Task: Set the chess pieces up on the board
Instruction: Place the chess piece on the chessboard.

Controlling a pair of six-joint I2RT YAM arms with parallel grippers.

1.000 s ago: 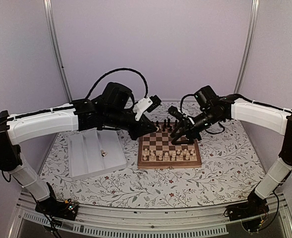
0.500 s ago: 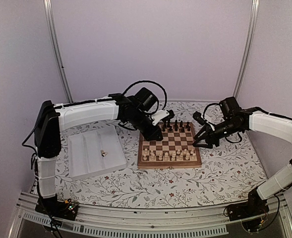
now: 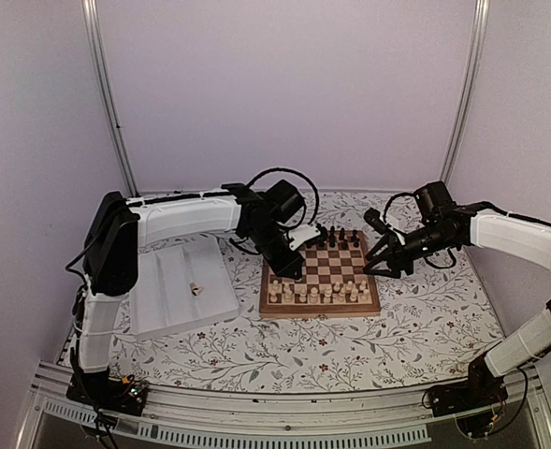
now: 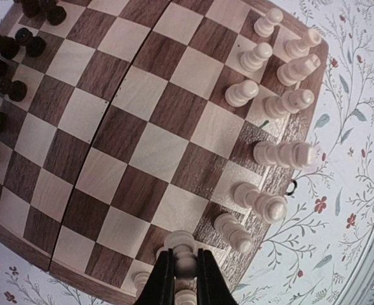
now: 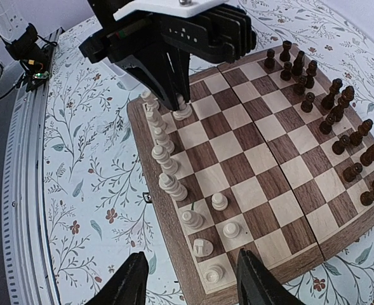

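Near edge of board (image 3: pixel 320 310): two rows of pale chess pieces (image 3: pixel 314 293), all upright. One stray pale piece (image 3: pixel 195 288) left in white tray (image 3: pixel 163 309), well apart from board, toward table's left edge.

Left gripper (image 4: pixel 185 279): nearly closed, pinching a pale pawn (image 4: pixel 181 251) by the neck, base on or just above a square at the board's near left corner; contact with board unclear.

Right gripper (image 5: pixel 190 283): fingers apart, empty, hovering off the board's right edge.

Far edge of board: dark pieces (image 3: pixel 333 239), in place.

Handling judgement: pieces probably light, rigid, smooth-turned wood, top-heavy, easily toppled by a finger brush. Best hold: narrow waist under the head, fingers vertical, gentle squeeze, straight lift clear of neighbours.
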